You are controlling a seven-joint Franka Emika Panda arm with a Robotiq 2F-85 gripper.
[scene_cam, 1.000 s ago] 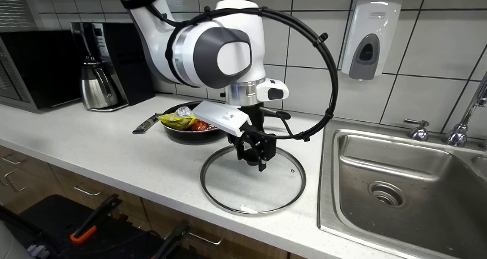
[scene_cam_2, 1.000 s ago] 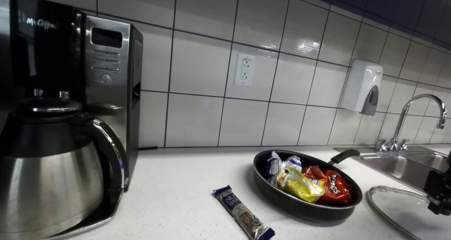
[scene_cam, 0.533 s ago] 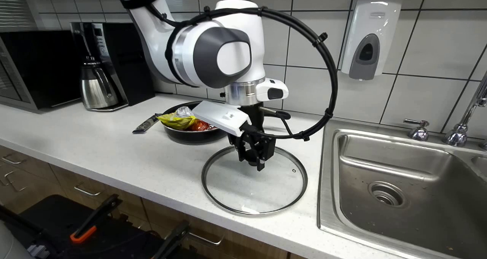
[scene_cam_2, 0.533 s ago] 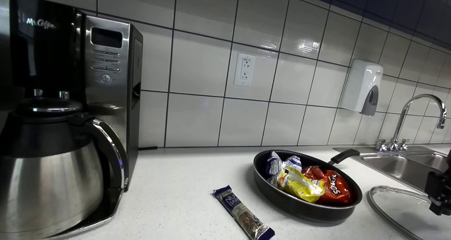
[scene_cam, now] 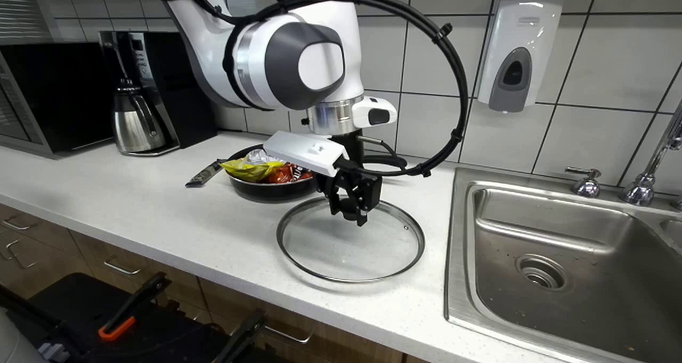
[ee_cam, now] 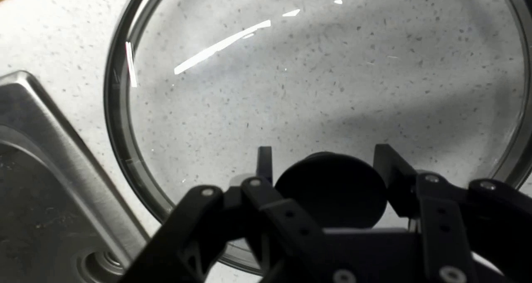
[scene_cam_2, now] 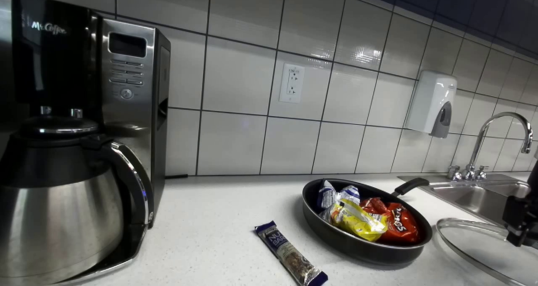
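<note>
- Glass lid (ee_cam: 316,87), round and dark-rimmed, is directly below the gripper (ee_cam: 325,166); being circular, it has no long axis to line up with.
- Black knob (ee_cam: 332,200) of that lid stands between the two fingers (ee_cam: 264,162), one on each side. They look pinched onto it, so the hold comes from straight above.
- Soft shadows on the speckled counter (scene_cam: 160,203) beneath the glass suggest it is slightly raised; how much it clears is hard to tell.
- Steel sink (scene_cam: 459,256) sits just beside the lid, apart from its edge; in the wrist view its corner shows at the left.
- Black frying pan (scene_cam_2: 353,250) is near the lid, wallward and toward the coffee maker (scene_cam_2: 134,109), in both exterior views. It holds a yellow bag (scene_cam_2: 357,221), a red bag (scene_cam_2: 401,225) and blue-and-white packets (scene_cam_2: 327,195).
- Nut bar (scene_cam_2: 290,254) lies flat past the pan, on the side away from the lid.
- Farthest off, the coffee maker stands with its steel carafe (scene_cam_2: 63,219); a soap dispenser (scene_cam: 519,54) hangs on the tiled wall (scene_cam: 613,75).
</note>
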